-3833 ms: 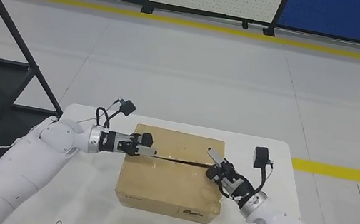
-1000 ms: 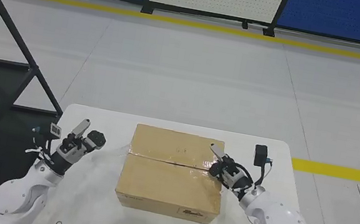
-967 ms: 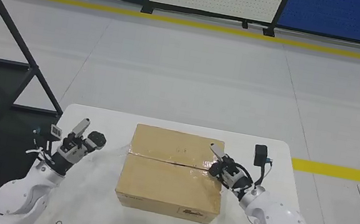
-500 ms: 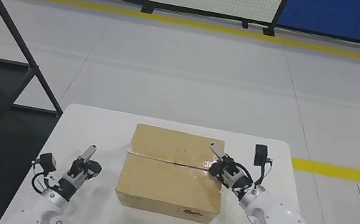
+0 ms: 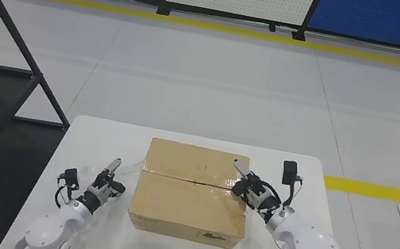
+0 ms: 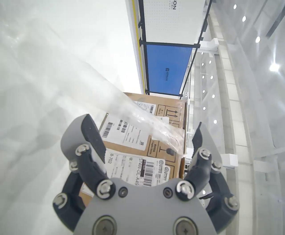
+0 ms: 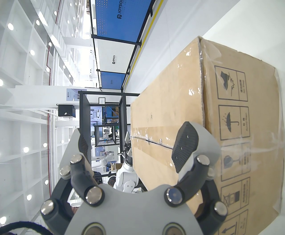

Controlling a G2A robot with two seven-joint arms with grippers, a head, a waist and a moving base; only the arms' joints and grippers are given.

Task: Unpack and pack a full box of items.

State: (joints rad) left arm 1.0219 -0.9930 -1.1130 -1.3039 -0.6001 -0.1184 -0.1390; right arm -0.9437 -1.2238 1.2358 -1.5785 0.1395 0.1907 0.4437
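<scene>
One closed box [image 5: 192,192] on table [image 5: 289,166], flanked both ends
Left gripper [image 6: 144,131] beside box's left end, fingers apart, one clear tape strip [image 6: 133,115] in front; right gripper [image 7: 133,133] at box's right top edge, likewise spread.

One brown rectangular cardboard box [image 5: 191,195]. One white table [image 5: 101,135]. One clear strip of plastic tape [image 6: 142,121]. At least two white paper barcode labels on one side of the box: upper label [image 6: 124,131], lower label [image 6: 144,169]; any more cannot be told behind the fingers. Two grey metal grippers with black pads: left gripper [image 6: 144,129], right gripper [image 7: 133,135]. Two fingers on each.
</scene>
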